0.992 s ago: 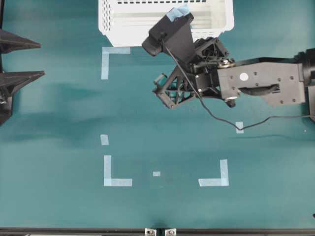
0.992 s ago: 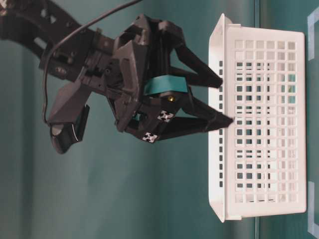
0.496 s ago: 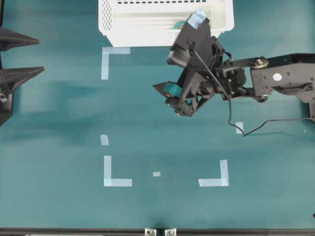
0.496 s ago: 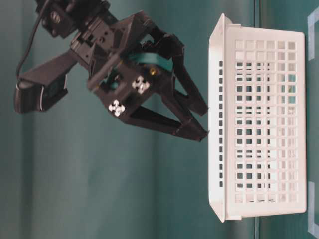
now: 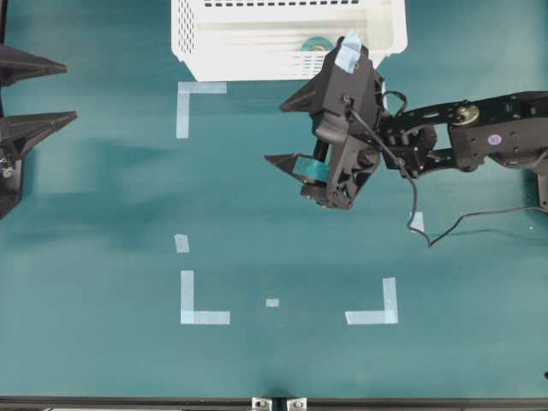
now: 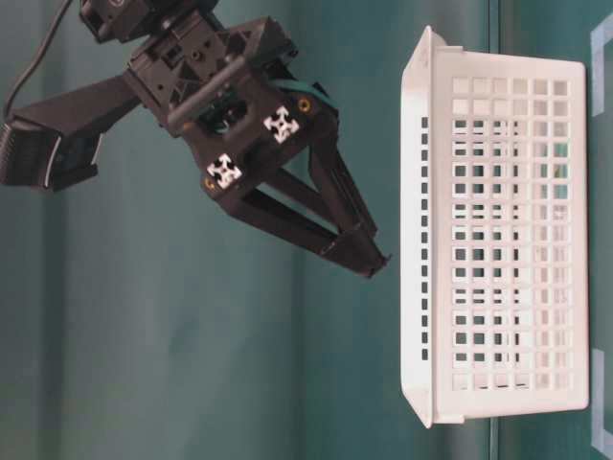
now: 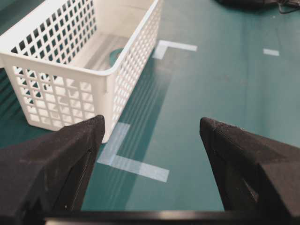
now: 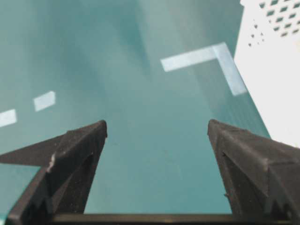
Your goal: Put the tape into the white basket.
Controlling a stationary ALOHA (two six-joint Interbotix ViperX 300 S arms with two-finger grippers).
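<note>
The tape (image 5: 317, 43), a small light-blue ring, lies on the floor of the white basket (image 5: 257, 64) near its front wall, partly hidden by that wall. The left wrist view shows the tape (image 7: 116, 55) as a rounded teal shape inside the basket (image 7: 61, 93). My right gripper (image 5: 276, 133) hangs open and empty over the table in front of the basket, its fingers pointing left. In its own view the right gripper (image 8: 157, 124) has only bare mat between the fingers. At the left edge my left gripper (image 5: 70, 92) is open and empty.
Pale-blue L-shaped corner marks (image 5: 204, 310) and short strips (image 5: 181, 243) lie flat on the teal mat. The right arm's cable (image 5: 445, 229) trails over the mat at the right. The basket (image 6: 498, 230) stands at the far edge.
The right gripper has drawn back from the basket, turning and lifting, its jaws staying open. The tape now shows inside the basket. The left gripper has not moved.
</note>
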